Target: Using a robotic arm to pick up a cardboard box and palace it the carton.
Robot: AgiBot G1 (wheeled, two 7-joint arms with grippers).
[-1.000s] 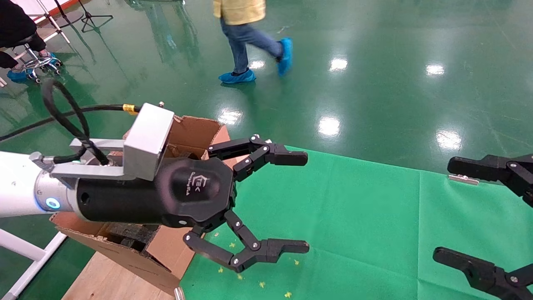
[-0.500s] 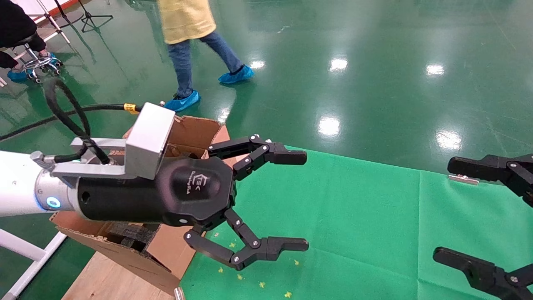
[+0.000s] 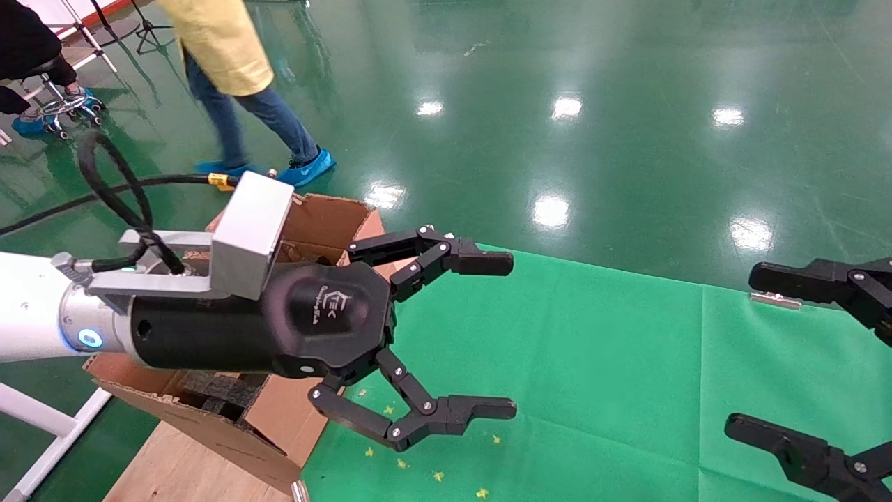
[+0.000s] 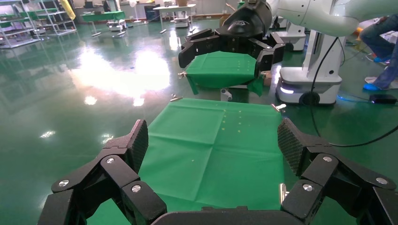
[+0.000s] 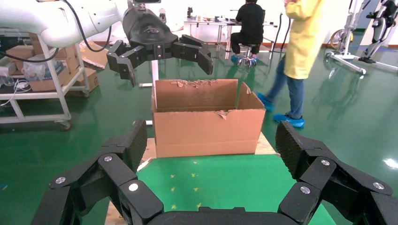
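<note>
The small cardboard box is not in view. The large brown carton stands at the left end of the green table, with black foam inside; it also shows in the right wrist view. My left gripper hangs open and empty over the table just right of the carton, its white arm above the carton. It also shows in the left wrist view and far off in the right wrist view. My right gripper is open and empty at the right edge, also seen in its own wrist view.
A green cloth covers the table, with small yellow marks near the carton. A bare wooden strip lies under the carton. A person in a yellow coat walks on the green floor behind; another sits at far left.
The person in yellow has walked leftward behind the table. Both grippers have stayed almost still and open.
</note>
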